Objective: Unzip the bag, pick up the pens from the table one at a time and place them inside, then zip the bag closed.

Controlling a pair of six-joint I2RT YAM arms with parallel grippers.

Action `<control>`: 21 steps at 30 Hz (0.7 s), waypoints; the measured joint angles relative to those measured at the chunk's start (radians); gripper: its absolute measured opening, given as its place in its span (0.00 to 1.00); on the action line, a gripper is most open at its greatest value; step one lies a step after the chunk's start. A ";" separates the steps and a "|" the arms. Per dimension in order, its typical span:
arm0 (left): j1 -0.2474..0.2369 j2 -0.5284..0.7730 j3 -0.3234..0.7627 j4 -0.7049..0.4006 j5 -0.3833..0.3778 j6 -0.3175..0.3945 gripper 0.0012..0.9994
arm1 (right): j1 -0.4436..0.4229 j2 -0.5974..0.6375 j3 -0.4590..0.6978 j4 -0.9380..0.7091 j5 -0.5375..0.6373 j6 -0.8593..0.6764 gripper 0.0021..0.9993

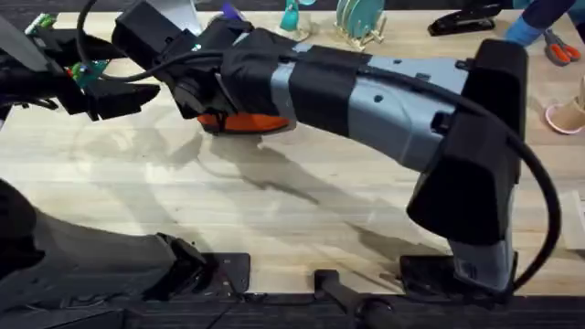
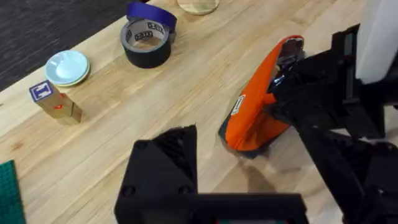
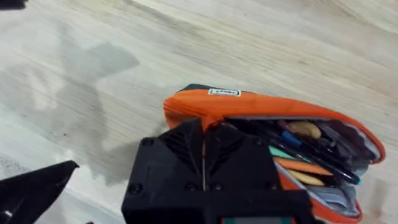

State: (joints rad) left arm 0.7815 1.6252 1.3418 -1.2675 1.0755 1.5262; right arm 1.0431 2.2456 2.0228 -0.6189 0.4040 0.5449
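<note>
Overhead: bag [image 1: 245, 122] is seen as an orange sliver on the table [image 1: 302, 196], just left of centre, mostly covered by the right arm reaching across. Right gripper [image 1: 203, 102] is over it; left gripper [image 1: 110, 100] is just beside, to the left. Scissors [image 1: 558, 47] are noted at the far right corner.

Left wrist: bag [image 2: 255, 112] is shown upright on its base, mouth gaping, with the right gripper [image 2: 292, 81] at its top edge. Left pincer is wide open. Tape roll [image 2: 147, 40], small plate [image 2: 67, 66] and block [image 2: 55, 102] are logged well apart.

Right wrist: bag [image 3: 249, 109] is open, with pens [image 3: 323, 158] and coloured items inside. Right fingers [image 3: 202, 158] are pressed together at the zipper end; whether the pull is held cannot be told.

Handling, judged: soft, light, easily collapsed; best held by the end seam while the pull is drawn. Plank surface is smooth, so sliding is likely.
</note>
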 joint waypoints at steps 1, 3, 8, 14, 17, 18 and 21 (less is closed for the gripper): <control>0.000 0.004 0.000 0.000 0.004 0.001 0.99 | 0.000 0.000 0.000 0.000 0.000 0.000 0.03; 0.000 0.023 0.000 0.000 0.010 0.010 0.99 | 0.000 0.000 0.000 0.000 0.000 0.000 0.03; 0.000 0.124 0.000 -0.012 0.027 0.054 0.99 | 0.000 0.000 0.000 0.000 0.000 0.000 0.03; -0.009 0.226 0.000 -0.031 0.032 0.120 0.99 | 0.000 0.000 0.000 0.001 0.000 0.000 0.03; -0.037 0.270 0.000 -0.027 0.031 0.146 0.99 | 0.000 0.000 0.000 0.002 0.000 0.000 0.03; -0.048 0.285 0.000 -0.020 0.031 0.151 1.00 | 0.000 0.000 0.000 0.002 0.000 0.000 0.03; -0.085 0.341 0.000 0.009 0.030 0.164 1.00 | 0.000 0.000 0.000 0.002 0.000 0.000 0.03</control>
State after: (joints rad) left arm 0.6966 1.9664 1.3418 -1.2584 1.1057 1.6899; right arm 1.0431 2.2456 2.0228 -0.6167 0.4041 0.5449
